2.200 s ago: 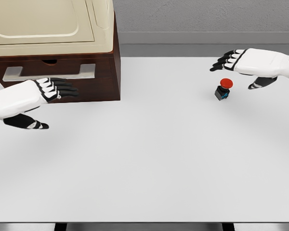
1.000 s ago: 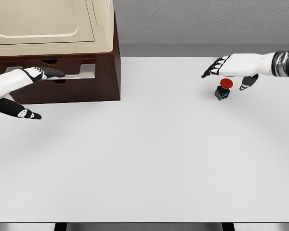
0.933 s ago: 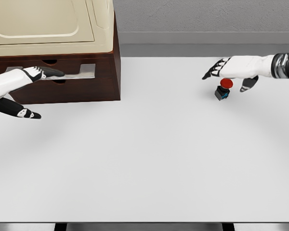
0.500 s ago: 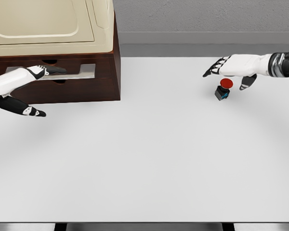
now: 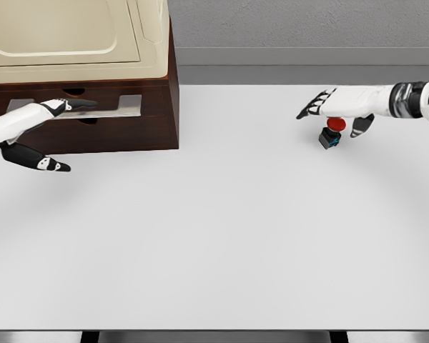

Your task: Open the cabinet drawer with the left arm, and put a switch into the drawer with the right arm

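Note:
A dark wooden cabinet (image 5: 129,132) stands at the table's far left, its drawer shut, with a flat silver handle (image 5: 107,108) across the front. My left hand (image 5: 46,125) reaches from the left edge, fingers laid flat over the handle's left part, thumb hanging below, holding nothing. The switch (image 5: 332,132), a small black block with a red round button, stands on the table at the far right. My right hand (image 5: 336,108) hovers just above it, fingers spread and pointing left, thumb down beside the button, not closed on it.
A cream-coloured appliance (image 5: 71,36) sits on top of the cabinet. The white table (image 5: 222,236) stretches from the cabinet to the switch and down to the front edge. A grey wall runs behind.
My left hand has risen from in front of the cabinet onto the drawer handle. My right hand has dropped and shifted slightly left over the switch. Drawer and switch have not moved.

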Controlling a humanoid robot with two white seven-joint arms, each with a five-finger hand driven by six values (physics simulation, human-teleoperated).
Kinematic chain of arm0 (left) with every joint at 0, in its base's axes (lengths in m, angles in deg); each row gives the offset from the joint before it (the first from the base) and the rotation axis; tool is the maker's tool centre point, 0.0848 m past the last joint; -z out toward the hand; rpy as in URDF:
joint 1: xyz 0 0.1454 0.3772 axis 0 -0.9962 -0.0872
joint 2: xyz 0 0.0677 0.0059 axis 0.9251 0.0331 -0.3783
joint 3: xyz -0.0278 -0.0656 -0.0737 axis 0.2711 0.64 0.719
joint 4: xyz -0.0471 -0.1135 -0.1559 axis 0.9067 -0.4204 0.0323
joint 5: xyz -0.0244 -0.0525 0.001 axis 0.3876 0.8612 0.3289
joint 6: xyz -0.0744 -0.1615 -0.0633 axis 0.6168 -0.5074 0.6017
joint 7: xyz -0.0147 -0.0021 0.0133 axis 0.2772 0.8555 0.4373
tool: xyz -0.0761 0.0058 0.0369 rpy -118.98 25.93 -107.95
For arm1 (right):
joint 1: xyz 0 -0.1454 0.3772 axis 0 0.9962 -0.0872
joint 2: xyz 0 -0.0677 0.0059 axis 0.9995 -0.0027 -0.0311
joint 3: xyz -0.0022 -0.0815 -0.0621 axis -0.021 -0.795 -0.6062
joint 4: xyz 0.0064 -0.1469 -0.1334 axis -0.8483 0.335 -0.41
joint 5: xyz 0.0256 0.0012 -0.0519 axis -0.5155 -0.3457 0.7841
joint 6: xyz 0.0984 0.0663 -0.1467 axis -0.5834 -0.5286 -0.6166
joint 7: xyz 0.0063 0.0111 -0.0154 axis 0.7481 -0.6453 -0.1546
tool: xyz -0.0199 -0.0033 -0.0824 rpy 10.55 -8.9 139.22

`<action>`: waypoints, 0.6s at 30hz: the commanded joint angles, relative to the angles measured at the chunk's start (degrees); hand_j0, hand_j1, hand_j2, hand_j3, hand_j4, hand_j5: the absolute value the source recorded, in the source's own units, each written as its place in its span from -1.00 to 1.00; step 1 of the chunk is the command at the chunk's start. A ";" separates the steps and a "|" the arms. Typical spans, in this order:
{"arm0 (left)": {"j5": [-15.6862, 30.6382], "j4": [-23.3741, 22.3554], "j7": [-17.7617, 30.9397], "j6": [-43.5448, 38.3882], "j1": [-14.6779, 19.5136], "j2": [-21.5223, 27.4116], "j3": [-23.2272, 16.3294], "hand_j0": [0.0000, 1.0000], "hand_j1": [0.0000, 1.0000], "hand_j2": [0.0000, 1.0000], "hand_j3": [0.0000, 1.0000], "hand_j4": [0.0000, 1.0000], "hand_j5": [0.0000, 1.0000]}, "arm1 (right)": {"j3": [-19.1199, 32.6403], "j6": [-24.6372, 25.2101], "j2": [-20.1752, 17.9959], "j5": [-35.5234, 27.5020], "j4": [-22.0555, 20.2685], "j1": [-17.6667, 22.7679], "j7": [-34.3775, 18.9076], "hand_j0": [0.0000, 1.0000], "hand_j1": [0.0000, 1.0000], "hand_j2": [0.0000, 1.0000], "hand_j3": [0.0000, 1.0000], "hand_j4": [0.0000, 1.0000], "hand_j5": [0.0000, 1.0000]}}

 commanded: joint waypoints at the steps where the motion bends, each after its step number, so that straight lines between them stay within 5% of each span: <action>1: 0.44 -0.99 -0.02 -0.08 0.00 -0.44 0.00 1.00 1.00 1.00 1.00 1.00 1.00 | 0.11 0.01 0.13 -0.24 0.38 0.26 -0.14 1.00 1.00 1.00 1.00 1.00 1.00; 18: 1.06 -4.25 0.06 -0.08 -0.35 -1.06 0.00 1.00 1.00 1.00 1.00 1.00 1.00 | 0.20 0.01 0.39 -0.15 3.20 1.41 -0.23 1.00 1.00 1.00 1.00 1.00 1.00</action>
